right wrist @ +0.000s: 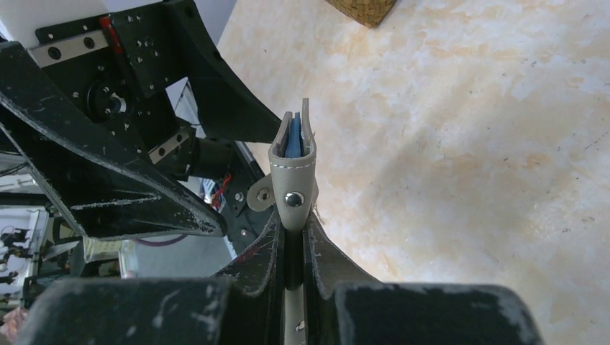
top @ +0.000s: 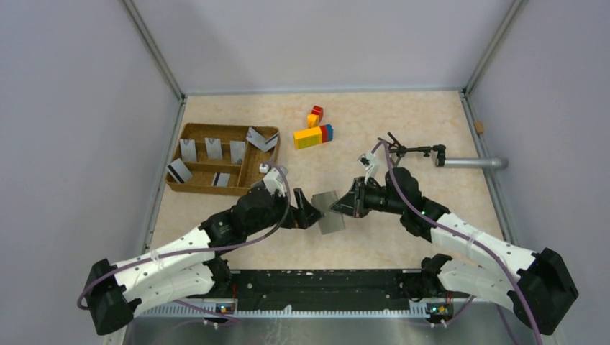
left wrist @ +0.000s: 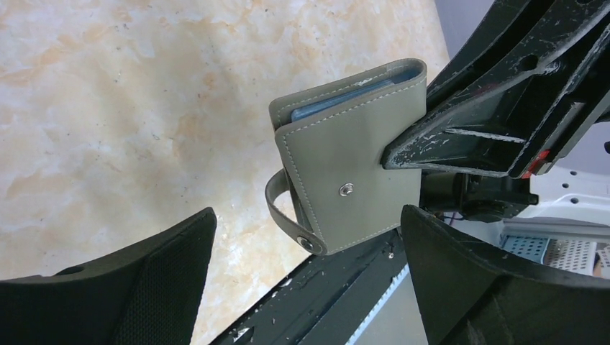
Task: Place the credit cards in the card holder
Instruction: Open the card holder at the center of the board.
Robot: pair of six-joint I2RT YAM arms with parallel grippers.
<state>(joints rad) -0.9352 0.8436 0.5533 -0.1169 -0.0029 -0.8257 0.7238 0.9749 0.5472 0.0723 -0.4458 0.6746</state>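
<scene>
Across table (top: 403, 208), far left, stowed in tray (top: 216, 128): cards (top: 188, 149). Near centre, clamped in right gripper (top: 338, 206), jaws pressed onto its right edge: holder (left wrist: 345, 151), folded, strap (left wrist: 277, 205) hanging undone. Faced from the left by left gripper (top: 313, 214), jaws spread wide, holder just ahead between them, untouched.
</scene>
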